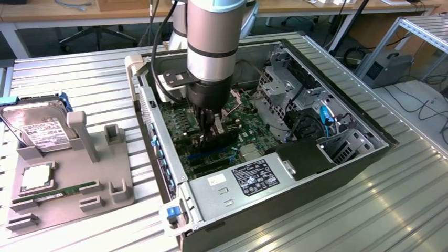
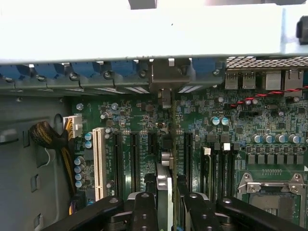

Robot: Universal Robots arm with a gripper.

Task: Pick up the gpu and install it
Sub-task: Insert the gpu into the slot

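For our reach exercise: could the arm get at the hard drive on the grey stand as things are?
Probably not yet: its fingers grip the gpu inside the computer case, though nothing covers the hard drive.

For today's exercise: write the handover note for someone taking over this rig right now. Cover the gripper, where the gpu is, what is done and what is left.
Gripper: shut on the gpu, holding the card edge-on between its fingers, down inside the open computer case.
Gpu: upright over the motherboard, lined up among the expansion slots, bracket end toward the case's rear wall. Whether it is fully seated cannot be told.
Done: card picked up and carried into the case.
Left: seating in the slot not confirmed; card not released.
Also: hard drive and memory stick sit on the grey holder outside the case, at the exterior view's left.
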